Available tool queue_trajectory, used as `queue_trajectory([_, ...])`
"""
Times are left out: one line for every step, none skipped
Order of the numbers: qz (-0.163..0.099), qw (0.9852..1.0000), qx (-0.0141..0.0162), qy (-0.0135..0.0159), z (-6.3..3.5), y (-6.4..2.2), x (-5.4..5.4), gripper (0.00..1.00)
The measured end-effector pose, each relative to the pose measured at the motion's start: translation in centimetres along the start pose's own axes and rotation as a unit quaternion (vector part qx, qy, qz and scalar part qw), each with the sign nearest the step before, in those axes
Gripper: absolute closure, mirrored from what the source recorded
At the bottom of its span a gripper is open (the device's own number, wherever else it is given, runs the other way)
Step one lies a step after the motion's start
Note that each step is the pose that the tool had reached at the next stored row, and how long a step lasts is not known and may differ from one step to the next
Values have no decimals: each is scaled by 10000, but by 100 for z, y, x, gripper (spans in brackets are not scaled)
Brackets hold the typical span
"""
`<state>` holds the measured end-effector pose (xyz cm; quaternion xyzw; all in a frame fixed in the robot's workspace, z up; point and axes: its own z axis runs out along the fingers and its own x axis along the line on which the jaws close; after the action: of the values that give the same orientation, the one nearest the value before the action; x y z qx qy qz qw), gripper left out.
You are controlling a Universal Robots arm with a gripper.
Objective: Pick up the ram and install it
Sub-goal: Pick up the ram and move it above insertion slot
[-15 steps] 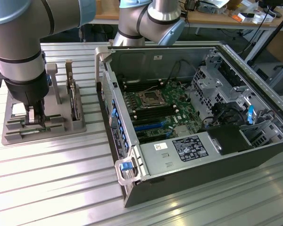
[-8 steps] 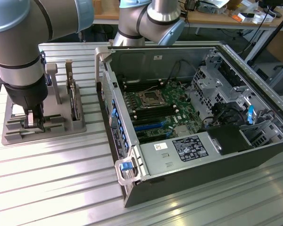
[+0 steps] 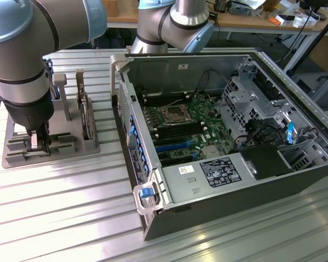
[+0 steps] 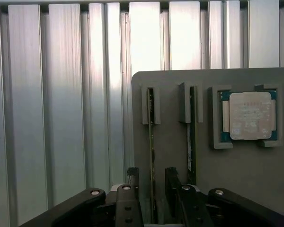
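The ram [image 4: 152, 132] is a thin green stick standing on edge in a slot of the grey holder tray [image 4: 170, 82]. My gripper [image 4: 151, 177] is lowered over its middle. One black finger [image 4: 132, 174] is on each side of the stick, with a small gap between each finger and the stick, so the gripper is open. A second stick [image 4: 191, 137] stands in the neighbouring slot. In the exterior view, the gripper [image 3: 37, 141] reaches down into the tray [image 3: 22, 155] at the exterior view's left, beside the open computer case [image 3: 153, 218].
A square silver CPU [image 4: 248, 116] lies in its pocket on the tray beyond the second stick. The case holds the green motherboard [image 3: 183, 123], a labelled power supply [image 3: 218, 173] and drive cages [image 3: 251, 98]. The ribbed aluminium table [image 3: 71, 218] surrounds everything.
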<state>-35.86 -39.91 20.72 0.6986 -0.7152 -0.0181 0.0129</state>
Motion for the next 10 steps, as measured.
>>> queue_trajectory([0, 10000, 0, 0, 0, 0, 0, 65])
queue_trajectory([0, 10000, 0, 0, 0, 0, 0, 72])
queue_trajectory([0, 10000, 0, 0, 0, 0, 0, 78])
queue_trajectory([0, 10000, 0, 0, 0, 0, 0, 88])
queue_trajectory([0, 10000, 0, 0, 0, 0, 0, 88])
queue_trajectory([0, 10000, 0, 0, 0, 0, 0, 88])
queue_trajectory([0, 10000, 0, 0, 0, 0, 0, 88])
queue_trajectory([0, 10000, 0, 0, 0, 0, 0, 88])
queue_trajectory([0, 10000, 0, 0, 0, 0, 0, 88])
queue_trajectory([0, 10000, 0, 0, 0, 0, 0, 88])
